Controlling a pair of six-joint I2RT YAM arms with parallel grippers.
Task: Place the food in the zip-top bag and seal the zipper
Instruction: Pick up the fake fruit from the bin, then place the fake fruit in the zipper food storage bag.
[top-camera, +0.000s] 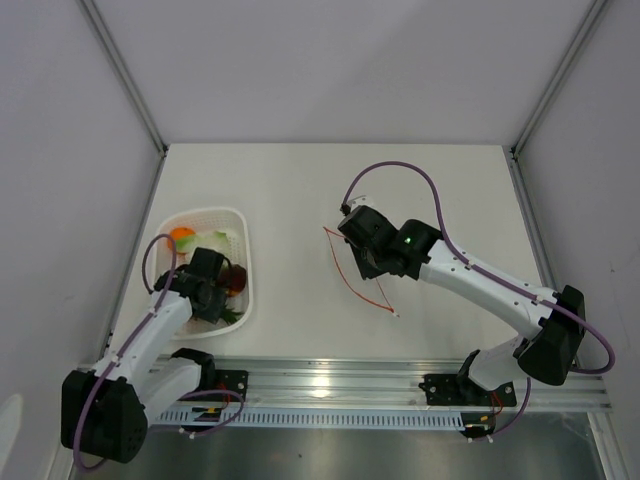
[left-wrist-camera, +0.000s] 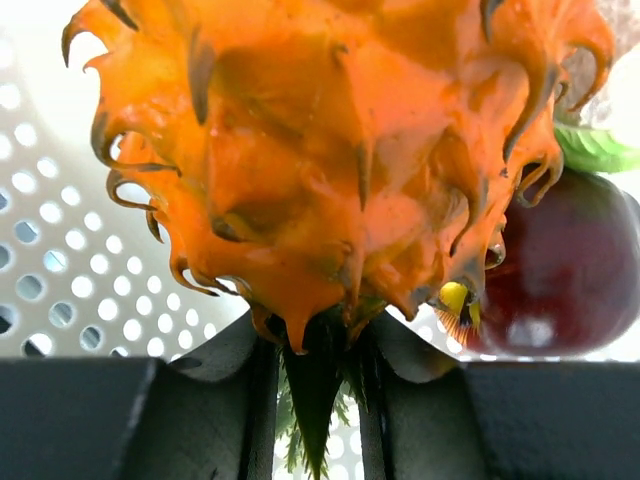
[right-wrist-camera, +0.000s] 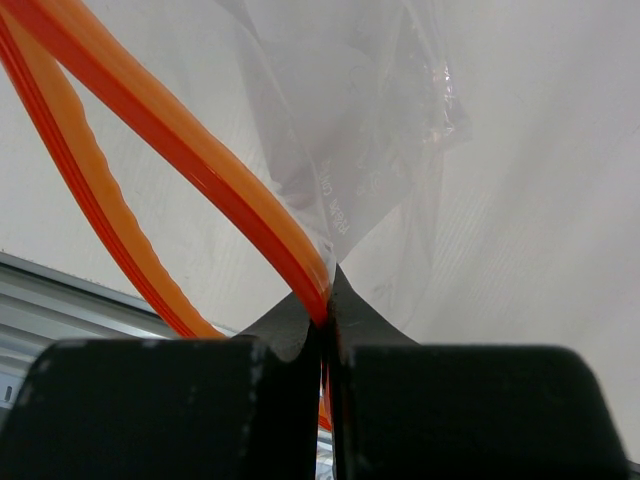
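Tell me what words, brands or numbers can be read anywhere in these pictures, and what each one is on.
Nothing can be read for certain.
Clear bag: one faint line of raised print near its edge, too blurred to read.
No other writing shows clearly in any view.

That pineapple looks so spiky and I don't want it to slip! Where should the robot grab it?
Probably at the green leaves, where the pineapple narrows past its wide, spiky orange body, so it is thin enough to pinch. Come down from above, since the basket walls block the sides. The left gripper looks to be pinching there now.
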